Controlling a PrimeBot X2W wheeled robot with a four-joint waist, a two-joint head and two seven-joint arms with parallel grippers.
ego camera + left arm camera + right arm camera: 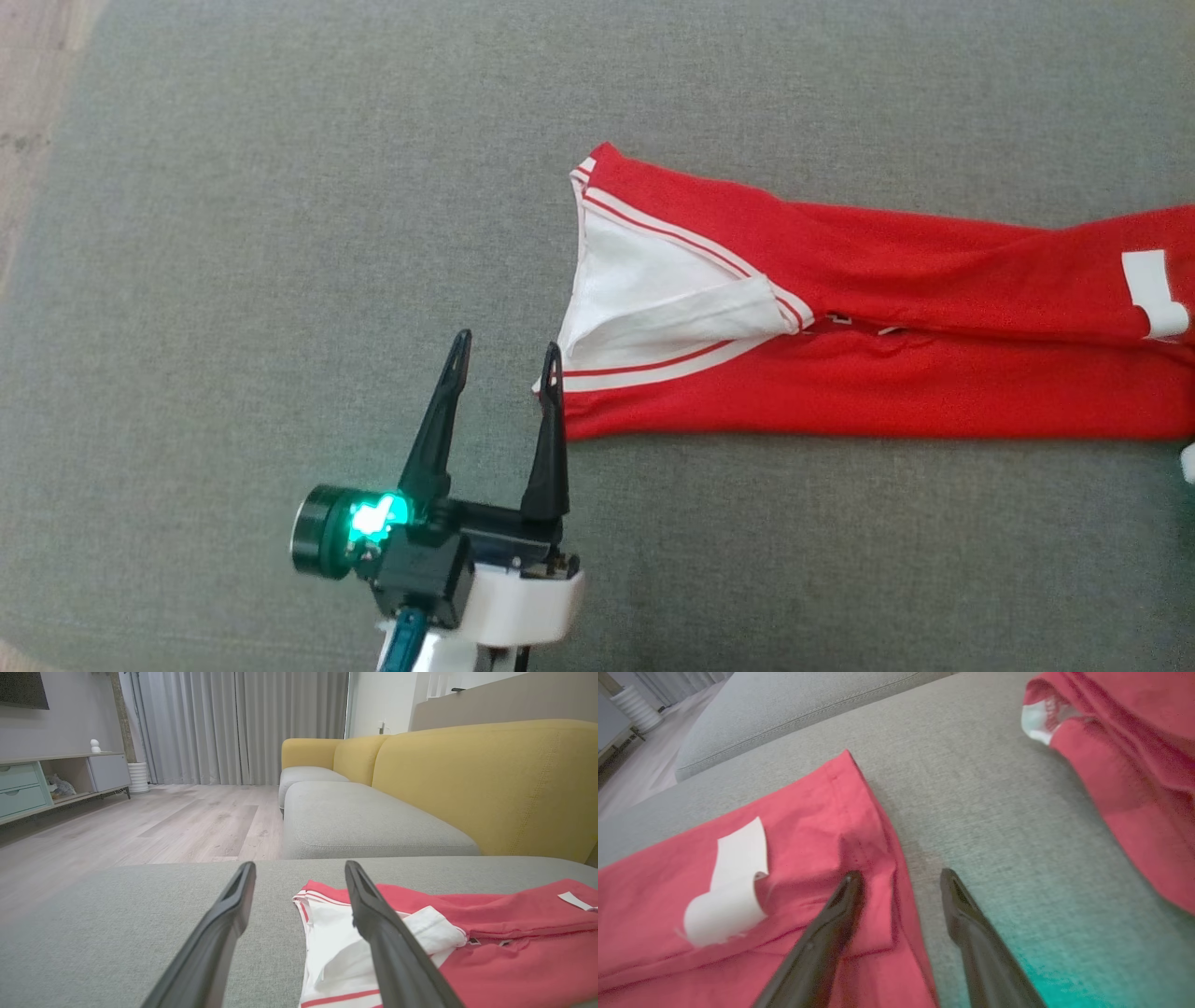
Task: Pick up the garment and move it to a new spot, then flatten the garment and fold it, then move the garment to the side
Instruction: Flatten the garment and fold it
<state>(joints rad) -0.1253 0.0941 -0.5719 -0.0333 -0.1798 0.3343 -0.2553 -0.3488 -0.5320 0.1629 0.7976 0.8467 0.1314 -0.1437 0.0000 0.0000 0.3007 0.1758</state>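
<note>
Grey woven cushion (pixel 233 233) under everything. Low over the cushion's left-centre: left gripper (pixel 506 345), fingers spread wide, nothing between them, inner fingertip right at the near collar corner, contact impossible to confirm.

Just right of that, laid across the cushion's middle and running toward the cushion's right side: red garment (pixel 840 308). A long narrow band, apparently folded lengthwise. Collar (pixel 644 289) gaping open, white lining showing, red-and-white striped trim (pixel 653 369) along the opening. Further toward the cushion's right: white label (pixel 1153 294), curled.

At the cushion's right end, seen from the right wrist: right gripper (pixel 901 877), likewise released. One finger over the red hem corner, the other over bare cushion, straddling the edge without pinching it.

Handling, judged by look:
- Thin knit, light and limp, no stiffness at all.
- Bound to sag and fall open if lifted by a single point.
- Not fragile.
- Hardly slippery on woven upholstery, more likely to drag and bunch.

Best taken at both ends together: on the left, the collar corner through the doubled striped trim; on the right, the hem corner. Pinch deep enough to catch every layer. Worth avoiding: the loose lining flap alone, or the label.
</note>
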